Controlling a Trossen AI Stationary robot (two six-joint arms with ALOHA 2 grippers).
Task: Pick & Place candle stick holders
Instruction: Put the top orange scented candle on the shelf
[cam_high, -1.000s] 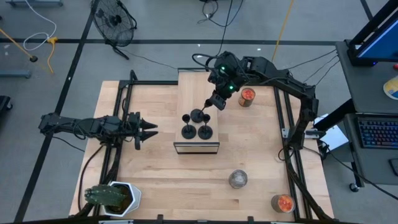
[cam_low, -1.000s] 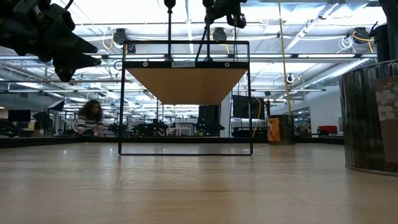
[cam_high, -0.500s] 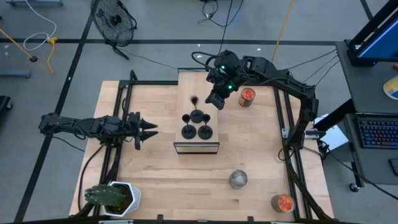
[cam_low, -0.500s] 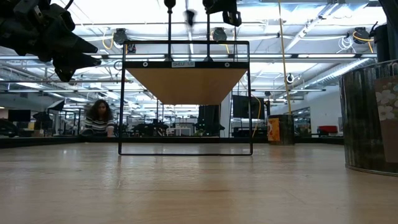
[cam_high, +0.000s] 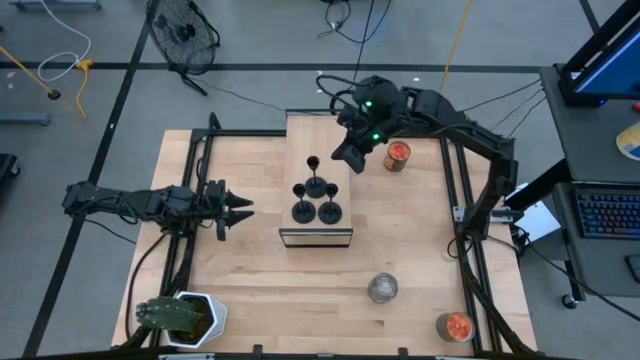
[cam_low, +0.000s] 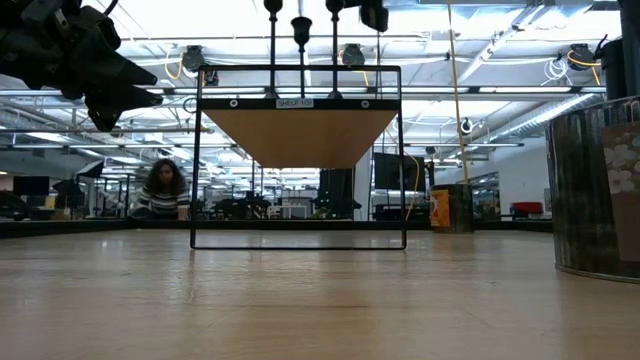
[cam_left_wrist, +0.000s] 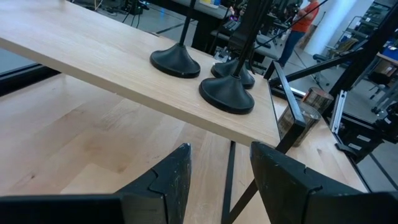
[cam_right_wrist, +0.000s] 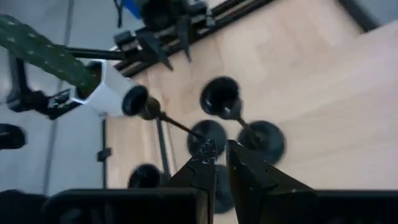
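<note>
Holders: 3 candle stick holders (cam_high: 316, 196) stand on the raised wooden shelf (cam_high: 300, 135), near its front edge.
Axis: each stem runs vertical, cup up, base flat on the board; none tilts.
Layout: 2 stand side by side, the 3rd (cam_high: 312, 161) stands just behind them, apart from the right gripper.
Shape: round domed bases, thin stems, tiny cups, all matte black.
Shelf: pale wood board on a thin black frame, set on the wooden table (cam_high: 400, 260).
Right gripper (cam_high: 349, 152): above the shelf's right rear, fingers nearly together, holding nothing.
Left gripper (cam_high: 243, 209): left of the shelf, fingers (cam_left_wrist: 168, 180) partly apart, empty.
Others: 2 glass jars with orange contents (cam_high: 398, 154), 1 silvery jar (cam_high: 382, 288), 1 potted plant (cam_high: 180, 318).
</note>
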